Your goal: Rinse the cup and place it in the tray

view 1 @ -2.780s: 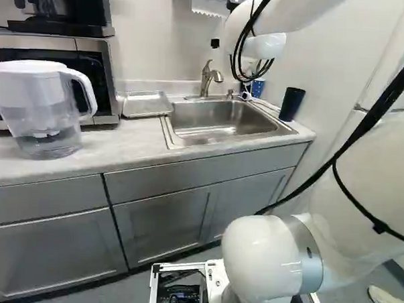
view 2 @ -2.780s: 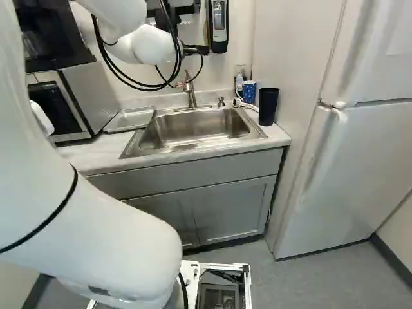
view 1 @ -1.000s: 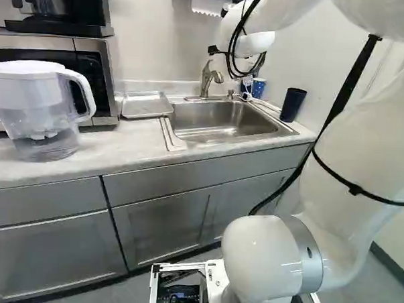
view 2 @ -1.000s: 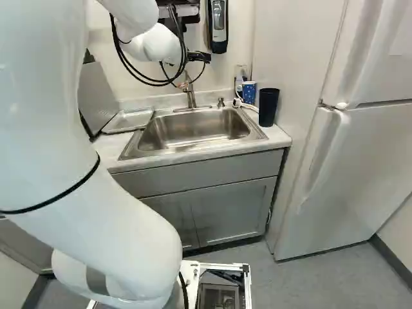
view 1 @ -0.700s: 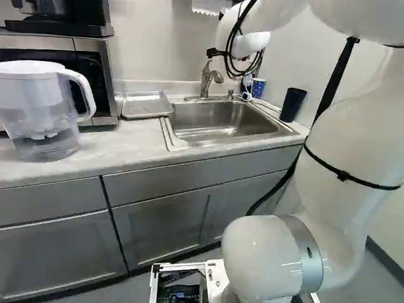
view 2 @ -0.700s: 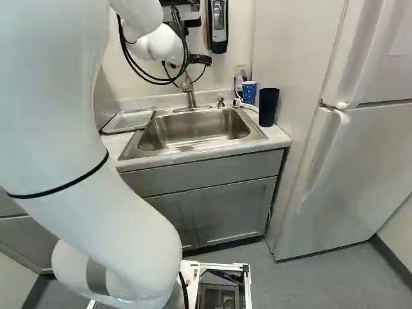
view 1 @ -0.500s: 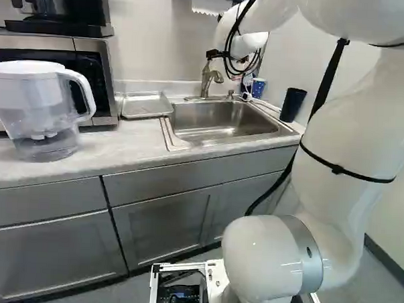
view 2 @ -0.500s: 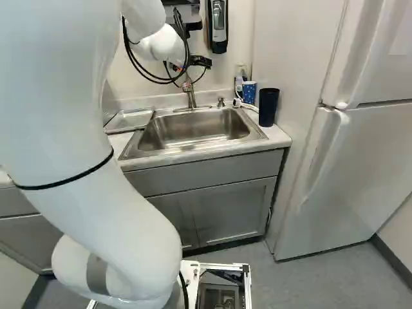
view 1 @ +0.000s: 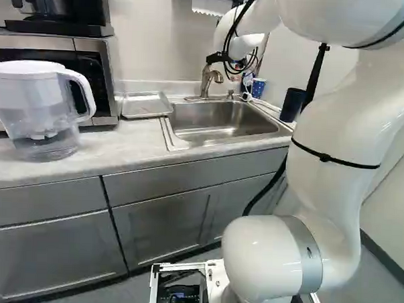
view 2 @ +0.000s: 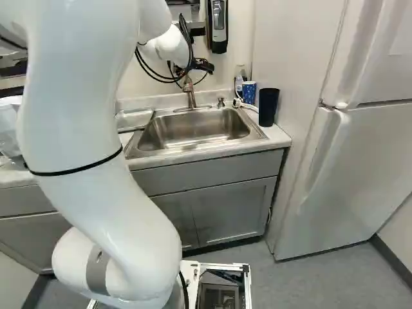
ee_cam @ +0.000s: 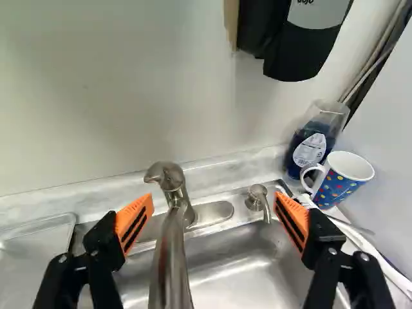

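Fingers (ee_cam: 134, 220) spread wide and empty, dropping in toward the faucet (ee_cam: 168, 257)
The arm (view 2: 84, 96) is swinging inward and its far end is sitting lower than a second ago, so it's probably lining up for the tap. The dotted mug (ee_cam: 338, 183), likely our cup, is sitting ungripped in the corner beside the sink (view 2: 193, 129), so rinsing's still waiting. The tray (view 1: 147, 105) is on the counter left of the sink.

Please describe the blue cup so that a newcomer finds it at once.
Start at the sink, and in the right base view go just past its far right corner. The blue cup there has coloured dots and a white handle, unlike the taller, plain dark tumbler beside it.
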Available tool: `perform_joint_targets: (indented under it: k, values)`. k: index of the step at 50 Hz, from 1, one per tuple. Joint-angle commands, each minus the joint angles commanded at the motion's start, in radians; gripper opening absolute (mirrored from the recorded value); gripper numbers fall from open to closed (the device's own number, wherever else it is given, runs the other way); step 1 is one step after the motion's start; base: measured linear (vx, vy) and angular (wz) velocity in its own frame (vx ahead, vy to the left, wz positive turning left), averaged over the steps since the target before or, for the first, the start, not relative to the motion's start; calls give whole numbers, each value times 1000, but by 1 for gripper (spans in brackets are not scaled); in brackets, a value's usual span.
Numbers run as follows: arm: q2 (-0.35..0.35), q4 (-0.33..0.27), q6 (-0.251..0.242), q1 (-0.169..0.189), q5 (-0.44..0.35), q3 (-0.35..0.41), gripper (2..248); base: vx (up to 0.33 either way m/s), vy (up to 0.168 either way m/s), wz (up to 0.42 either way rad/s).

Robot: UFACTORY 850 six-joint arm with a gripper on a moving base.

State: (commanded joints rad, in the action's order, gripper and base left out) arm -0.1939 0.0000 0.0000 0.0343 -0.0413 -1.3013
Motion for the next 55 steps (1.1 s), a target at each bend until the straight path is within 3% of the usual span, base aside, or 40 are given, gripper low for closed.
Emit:
perform_joint_targets:
  k: [25,47,55]
  values:
    - [-86,0,0,7,-37,-96,247,0,0,0]
    - [-95,0,0,7,-159,-106,247,0,0,0]
    - [-95,0,0,7,-164,-106,247,0,0,0]
